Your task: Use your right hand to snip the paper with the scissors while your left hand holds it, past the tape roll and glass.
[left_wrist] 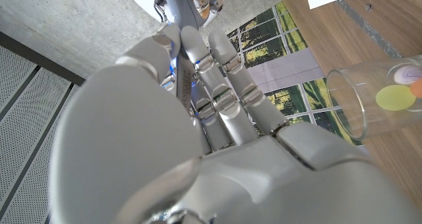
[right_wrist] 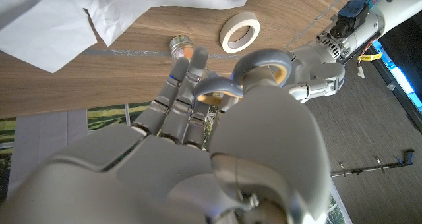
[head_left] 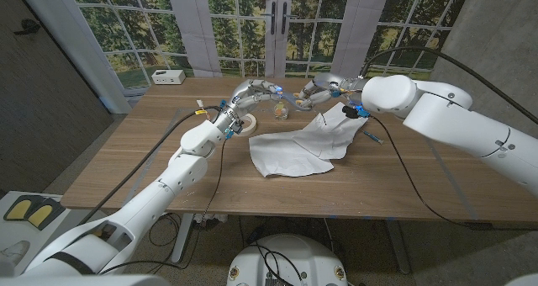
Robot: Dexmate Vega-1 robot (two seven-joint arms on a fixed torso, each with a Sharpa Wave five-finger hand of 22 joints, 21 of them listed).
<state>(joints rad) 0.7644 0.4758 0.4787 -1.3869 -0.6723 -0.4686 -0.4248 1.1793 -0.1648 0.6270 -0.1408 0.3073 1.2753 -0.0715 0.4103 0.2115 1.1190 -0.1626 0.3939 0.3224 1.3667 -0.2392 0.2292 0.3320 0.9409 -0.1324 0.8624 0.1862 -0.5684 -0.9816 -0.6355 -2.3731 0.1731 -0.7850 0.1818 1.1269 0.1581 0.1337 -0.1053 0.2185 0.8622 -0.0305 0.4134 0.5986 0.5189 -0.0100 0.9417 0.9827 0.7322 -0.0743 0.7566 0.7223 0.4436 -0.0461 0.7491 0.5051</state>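
Paper (head_left: 301, 141) lying crumpled on bench (head_left: 403, 185) centre, held by neither hand. Right hand (head_left: 318, 90) hovering beyond its far edge, fingers (right_wrist: 178, 99) gripping scissors (right_wrist: 254, 69) through handle loops. Left hand (head_left: 252, 93) hanging over bench centre near glass, fingers (left_wrist: 224, 85) lying straight and together, holding nothing. Glass (head_left: 281, 110) standing between both hands.
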